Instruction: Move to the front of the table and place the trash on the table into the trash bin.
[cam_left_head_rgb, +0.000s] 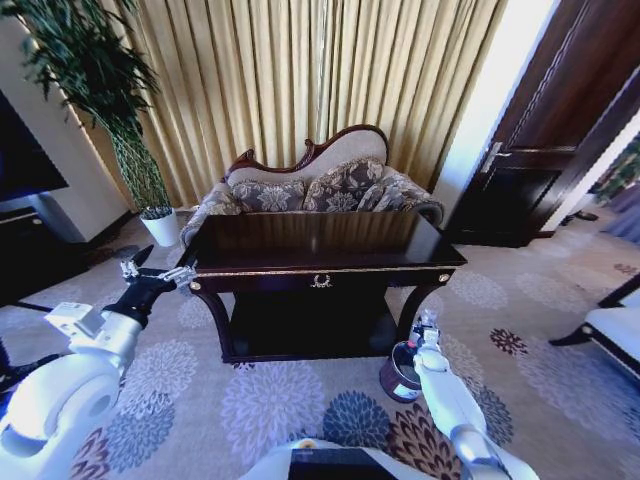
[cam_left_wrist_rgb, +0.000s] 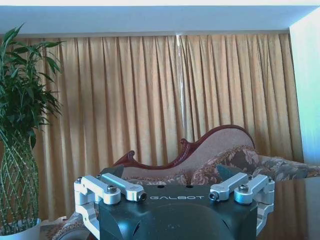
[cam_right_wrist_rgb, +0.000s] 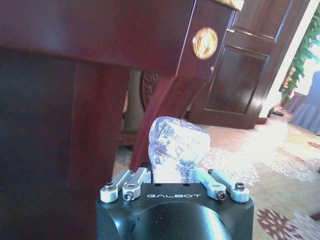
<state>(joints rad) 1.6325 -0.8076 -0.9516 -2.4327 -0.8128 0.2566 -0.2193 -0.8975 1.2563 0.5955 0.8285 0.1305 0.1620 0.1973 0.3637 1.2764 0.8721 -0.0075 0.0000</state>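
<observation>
A: Start with the head view. Where are the arms?

B: The right gripper hangs low beside the table's front right leg, and the trash bin sits just below and a little to its left, on the carpet. The left gripper is raised off the front left corner of the table, which lies to its right. The glossy top looks bare from here.

A: And the left wrist view?

B: The left gripper's fingers stand spread wide with nothing between them; beyond them are a sofa and curtains. It seems idle.

A: Right wrist view?

B: The right gripper has its fingers closed onto a crumpled clear plastic scrap, which stands up past the fingertips. The table leg is just beyond it.

A: How will that scrap handle?

B: I judge it very light and soft. It crushes instead of resisting, so a firm pinch low on the wad, as here, should hold. It will not break, but it may cling to a pad or drift as it falls, so release is best made straight above the bin's mouth.
</observation>
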